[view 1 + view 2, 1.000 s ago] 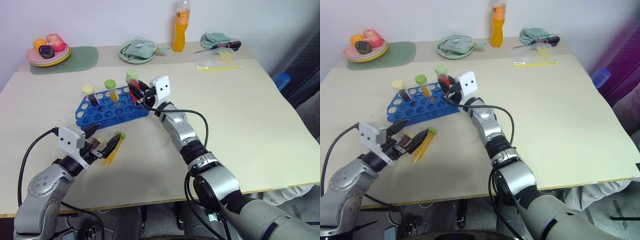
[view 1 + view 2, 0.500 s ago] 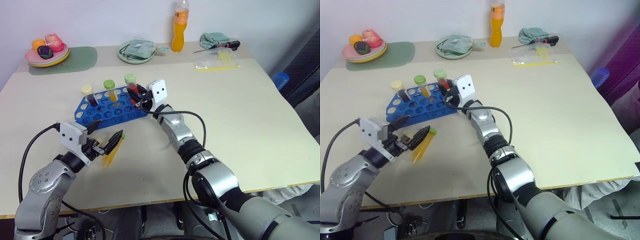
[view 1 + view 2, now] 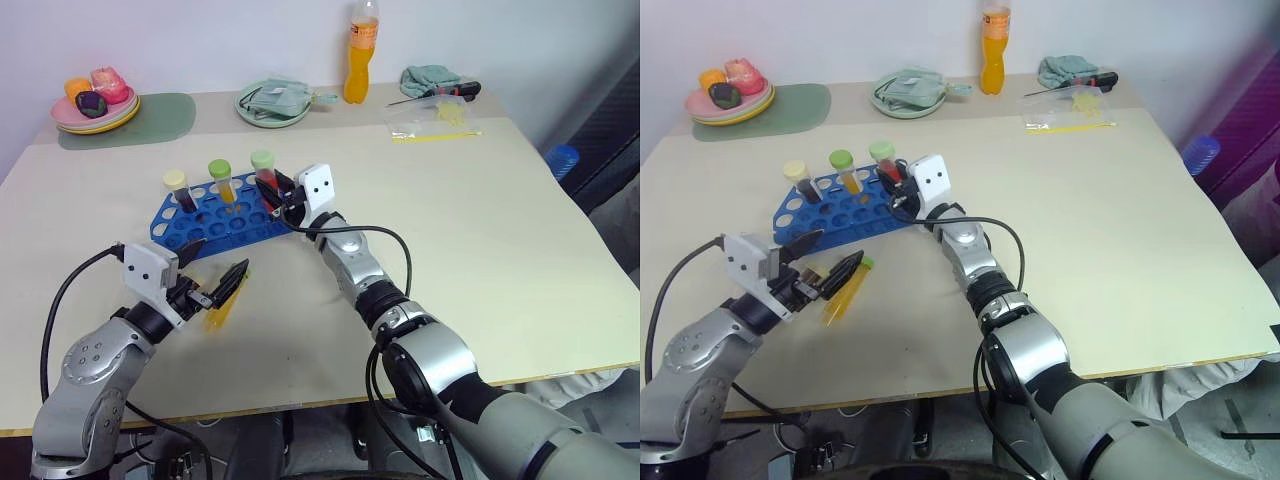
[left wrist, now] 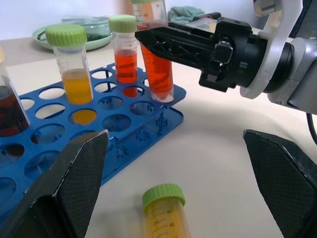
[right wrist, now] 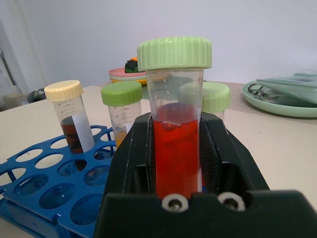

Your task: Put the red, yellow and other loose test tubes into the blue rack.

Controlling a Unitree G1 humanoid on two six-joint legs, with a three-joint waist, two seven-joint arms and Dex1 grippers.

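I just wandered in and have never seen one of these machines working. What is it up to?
It is loading test tubes into a blue rack. The right gripper has its jaws shut on a red tube, with the tube's tip at a corner hole. Three capped tubes already stand in the rack. The left gripper waits open over a yellow tube lying on the table.

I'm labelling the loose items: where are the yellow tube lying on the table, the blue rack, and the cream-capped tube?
yellow tube point(image 4: 163, 218), left wrist view, on its green cap and upper body.
blue rack point(image 3: 215, 226), left eye view, on its top grid.
cream-capped tube point(image 5: 69, 119), right wrist view, on its body.
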